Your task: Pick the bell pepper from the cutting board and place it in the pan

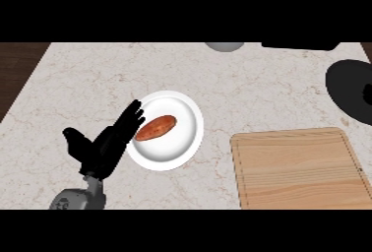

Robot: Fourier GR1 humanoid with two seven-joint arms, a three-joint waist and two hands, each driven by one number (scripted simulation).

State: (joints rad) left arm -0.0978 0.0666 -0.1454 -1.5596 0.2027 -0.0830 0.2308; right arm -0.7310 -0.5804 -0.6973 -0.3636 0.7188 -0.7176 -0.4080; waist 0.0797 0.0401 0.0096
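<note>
The wooden cutting board [298, 167] lies at the lower right, and only bare wood shows on its top. A black pan [349, 91] sits at the right edge, partly cut off by the view. No bell pepper shows anywhere in the head view. My left hand [105, 147] stands at the lower left with fingers straight and pointing up, its fingertips overlapping the left rim of a white plate [181, 110]. It holds nothing. My right hand is mostly out of view.
On the white plate lies an orange-brown oblong vegetable [155, 128]. A grey round object [224, 46] and a dark flat object [299, 46] sit at the counter's far edge. Dark floor shows past the counter's left edge.
</note>
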